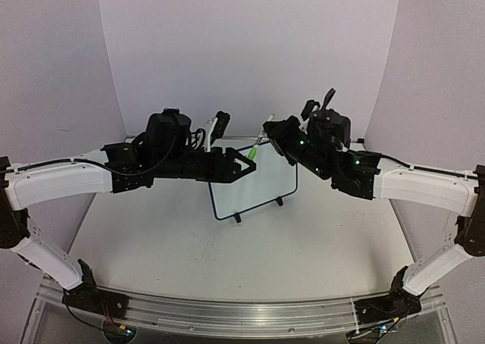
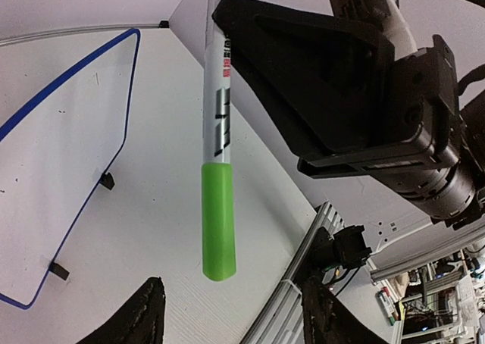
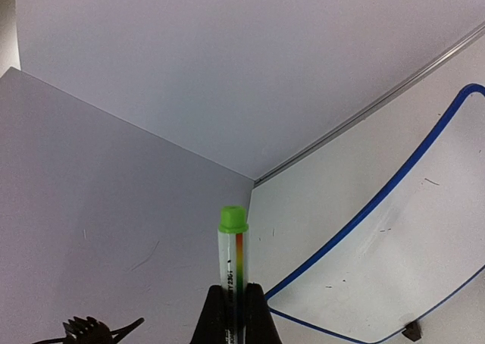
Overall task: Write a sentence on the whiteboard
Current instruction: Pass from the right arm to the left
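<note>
Left gripper (image 1: 242, 166): the jaws are parted and nothing is grasped. In the left wrist view the black fingers (image 2: 144, 314) stand on either side of the cap's tip, just short of it and apart from it.
White marker with a green cap (image 2: 218, 223): it is held in the air between the two grippers, slanted, with its cap end turned toward the left gripper.
Small white whiteboard with a dark blue rim (image 1: 254, 186): it is propped on its wire stand at the middle of the pale tabletop (image 1: 151, 245), just below the marker. No writing can be seen on it.
Right gripper (image 1: 273, 132): the jaws are clenched on the marker's white barrel.
Risk, cap missed: if the left jaws are closed off-centre, the smooth round cap may be squeezed out sideways or only pinched at its tip.
Risk, barrel slip: if the cap is pulled off-axis, the barrel may be dragged or twisted through the right jaws, and the writing angle would be lost.
Risk, board struck: a sudden release of the cap may send either gripper down onto the light board, and it could be tipped off its stand.
Risk, dropped cap: a weak pinch may let the cap fall and roll away.
</note>
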Robot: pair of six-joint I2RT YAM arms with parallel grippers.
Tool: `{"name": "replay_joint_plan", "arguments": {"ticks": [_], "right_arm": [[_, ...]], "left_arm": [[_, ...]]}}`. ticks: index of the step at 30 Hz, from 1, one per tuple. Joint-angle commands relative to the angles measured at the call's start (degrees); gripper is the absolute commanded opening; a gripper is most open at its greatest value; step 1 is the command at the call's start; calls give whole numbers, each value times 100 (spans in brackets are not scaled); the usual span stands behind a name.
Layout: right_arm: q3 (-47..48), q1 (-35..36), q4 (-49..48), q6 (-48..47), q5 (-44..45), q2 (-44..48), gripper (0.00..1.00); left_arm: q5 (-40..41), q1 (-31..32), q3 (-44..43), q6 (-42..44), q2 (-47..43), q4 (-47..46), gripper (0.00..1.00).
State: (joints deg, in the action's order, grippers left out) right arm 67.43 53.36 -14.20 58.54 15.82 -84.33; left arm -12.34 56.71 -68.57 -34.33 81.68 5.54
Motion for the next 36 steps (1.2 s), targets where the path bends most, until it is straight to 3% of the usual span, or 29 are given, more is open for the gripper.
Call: {"name": "replay_joint_plan", "arguments": {"ticks": [1,4,21,27,30,32,36], "right_arm": [[268,63,-334,-30,-69,-133,0],[262,77,-351,15,-94,-171,0],[-29,129,-408,113,-124,60,0],[-126,126,-415,78,-141,178,0],[-214,124,-380,-58,-141,272,0],[-293,124,-210,-209,-63,401,11],[-426,128,490,-659,121,810,54]], "left_arm": [[-40,16,-375,-46,53,-225,51],[-21,15,-385,-53,41,-301,43],[262,7,-585,-113,219,-309,19],[302,5,-602,-184,286,-321,0],[337,-9,-579,-201,295,-281,0],[289,-43,-599,-148,291,-123,0],[142,-166,-560,260,145,487,0]]}}
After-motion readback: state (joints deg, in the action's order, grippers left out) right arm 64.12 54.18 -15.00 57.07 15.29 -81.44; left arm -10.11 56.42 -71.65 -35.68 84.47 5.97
